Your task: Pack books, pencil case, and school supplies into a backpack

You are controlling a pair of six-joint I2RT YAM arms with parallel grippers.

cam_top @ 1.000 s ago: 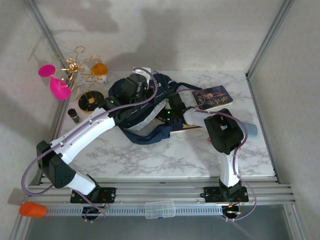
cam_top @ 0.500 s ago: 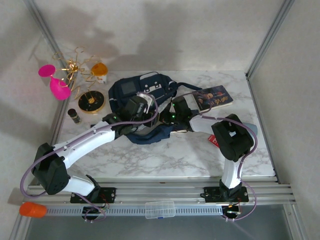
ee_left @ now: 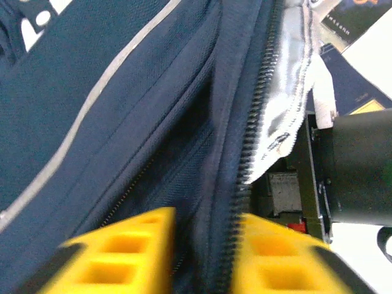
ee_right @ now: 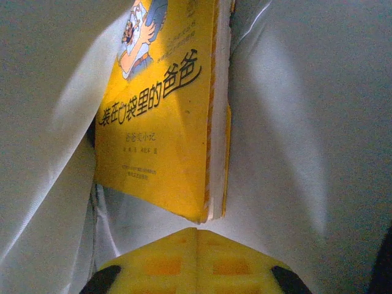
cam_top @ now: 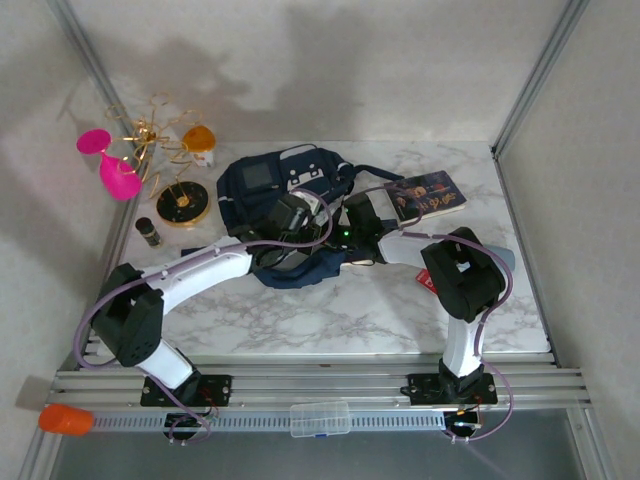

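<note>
White marble table (cam_top: 300,310), navy backpack (cam_top: 232,195), grey walls (cam_top: 400,70)

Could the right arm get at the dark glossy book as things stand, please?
Probably, once withdrawn: the right gripper sits inside the backpack; the dark glossy book lies uncovered nearby.

The right gripper (ee_right: 196,237) has its 2 yellow pads (ee_right: 160,264) pressed together, no gap between them. Just ahead of the tips stands the yellow book (ee_right: 160,128), cartoon cover to the left, page edges to the right, with pale backpack lining (ee_right: 294,122) on both sides.
</note>
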